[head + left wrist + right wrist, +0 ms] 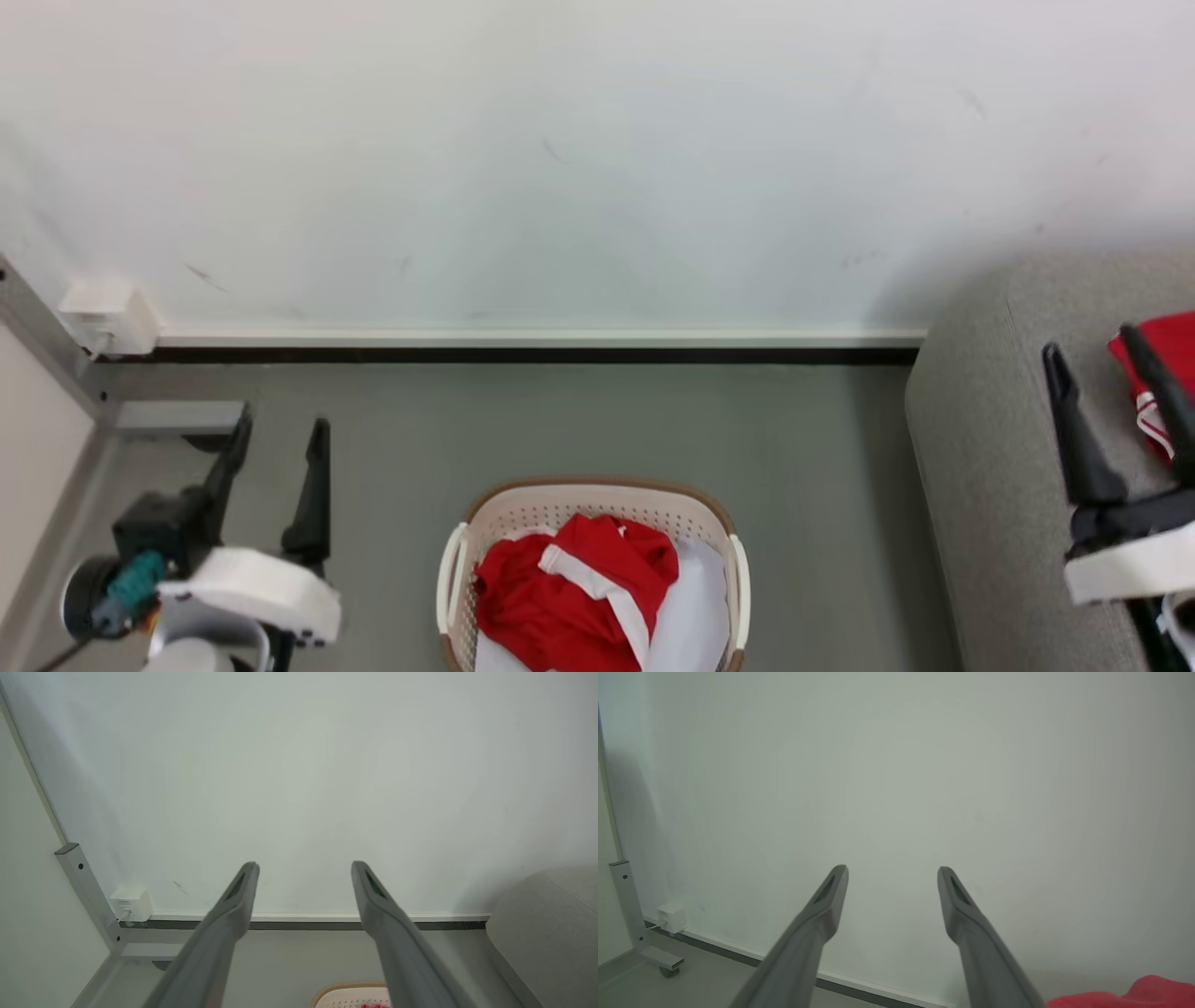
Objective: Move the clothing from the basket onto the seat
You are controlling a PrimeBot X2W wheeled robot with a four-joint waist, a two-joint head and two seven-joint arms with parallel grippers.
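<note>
Plainly, the basket stands on the grey floor near the lower middle of the head view, its far rim toward the white wall. Inside the basket lies part of the clothing: a crumpled red garment with a white band across it, heaped toward the basket's left side on a white sheet that covers the right side of the basket's inside. To the right of the basket, with a strip of bare floor between, is the rounded grey arm of the seat, and another red piece with striped trim lies on the seat, farther from the basket than that arm. The left fingers hang over the floor to the left of the basket, spread wide apart and holding nothing (the left wrist view shows only wall between their tips, with a sliver of the basket's rim below). The right fingers are over the seat to the right of the basket, likewise parted and empty, one of them crossing in front of the red piece; whether it touches the cloth I cannot tell. Farther left of the basket, a small white box sits where the wall meets the floor.
</note>
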